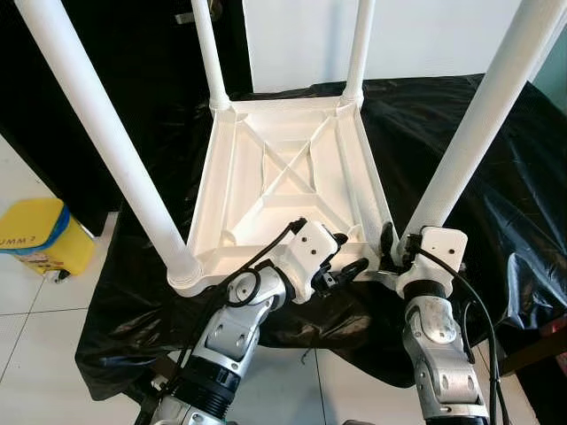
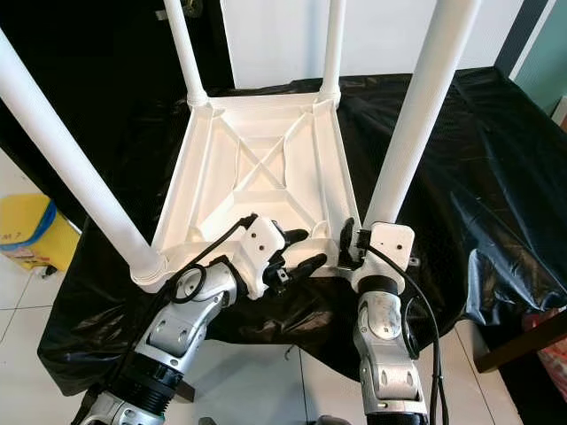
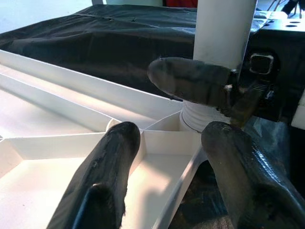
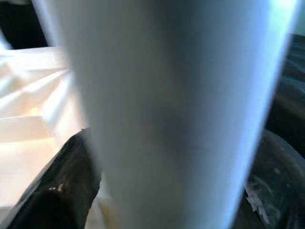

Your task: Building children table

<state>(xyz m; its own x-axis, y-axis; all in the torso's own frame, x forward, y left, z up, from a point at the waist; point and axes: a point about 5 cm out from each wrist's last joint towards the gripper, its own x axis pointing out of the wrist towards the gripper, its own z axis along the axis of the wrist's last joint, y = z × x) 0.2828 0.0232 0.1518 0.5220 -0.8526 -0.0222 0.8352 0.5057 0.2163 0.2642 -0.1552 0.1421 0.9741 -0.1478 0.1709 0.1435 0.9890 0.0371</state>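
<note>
A white table (image 1: 292, 168) lies upside down on a black-covered surface (image 1: 461, 133), four legs up. The right pincer (image 2: 350, 243) grips the near right leg (image 1: 483, 115) at its base. The left pincer (image 2: 297, 251), fingers spread wide, rests at the near edge.

Open room is left above the tabletop (image 1: 292, 168) underside — ringed by four upright legs (image 1: 102, 133); ribs cross it.
</note>
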